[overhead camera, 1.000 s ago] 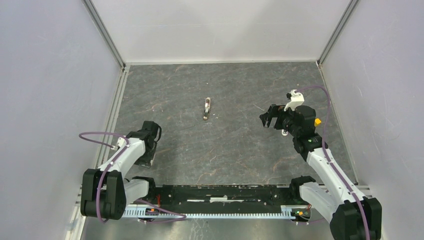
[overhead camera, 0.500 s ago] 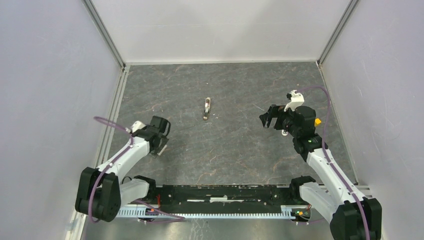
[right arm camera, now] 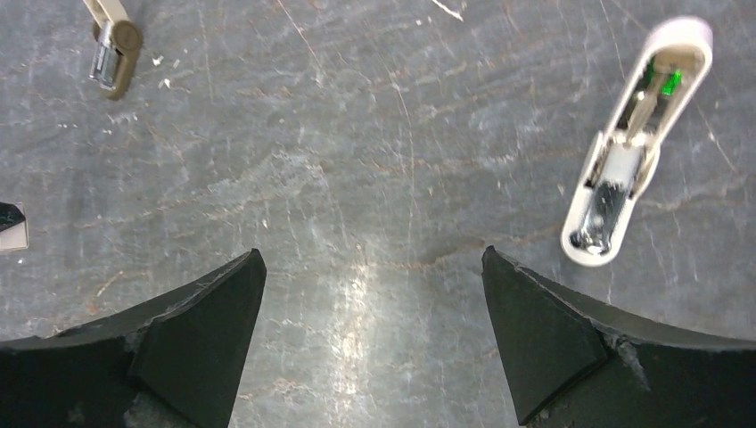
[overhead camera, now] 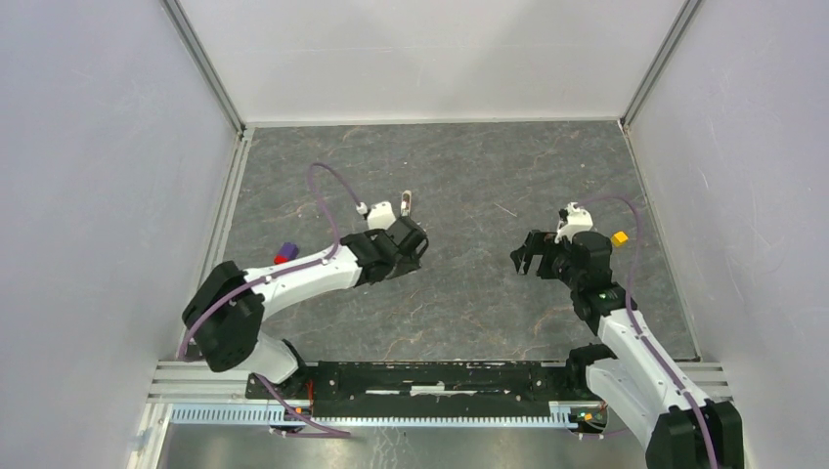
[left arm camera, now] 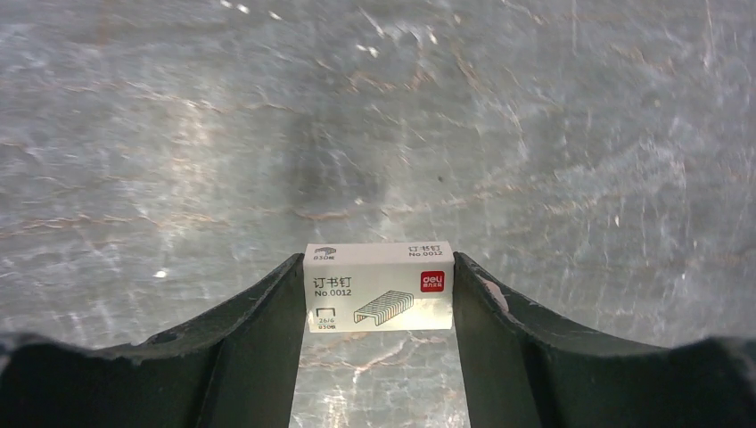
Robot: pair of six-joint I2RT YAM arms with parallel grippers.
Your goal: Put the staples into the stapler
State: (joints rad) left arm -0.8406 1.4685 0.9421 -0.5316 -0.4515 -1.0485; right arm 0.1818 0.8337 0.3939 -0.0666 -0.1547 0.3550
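My left gripper [left arm camera: 379,267] is shut on the staples [left arm camera: 379,299], a small white box with a red logo and a drawing of a staple strip, held by its short ends above the bare tabletop. In the top view the left gripper [overhead camera: 411,252] is stretched to mid-table, just in front of the small brown stapler [overhead camera: 406,202], and the box is hidden there. The stapler [right arm camera: 111,45] also shows at the far left of the right wrist view. My right gripper [right arm camera: 371,252] is open and holds nothing, hovering right of centre [overhead camera: 525,256].
A yellow cube [overhead camera: 619,237] lies beside the right arm. A small purple and red object [overhead camera: 283,254] sits behind the left arm. A white oblong shape with a green spot [right arm camera: 637,143] shows at the right; I cannot tell what it is.
The left arm has swung from the near left corner out to mid-table beside the stapler, its jaws narrower than a second ago. The right gripper has drawn slightly nearer the bases.
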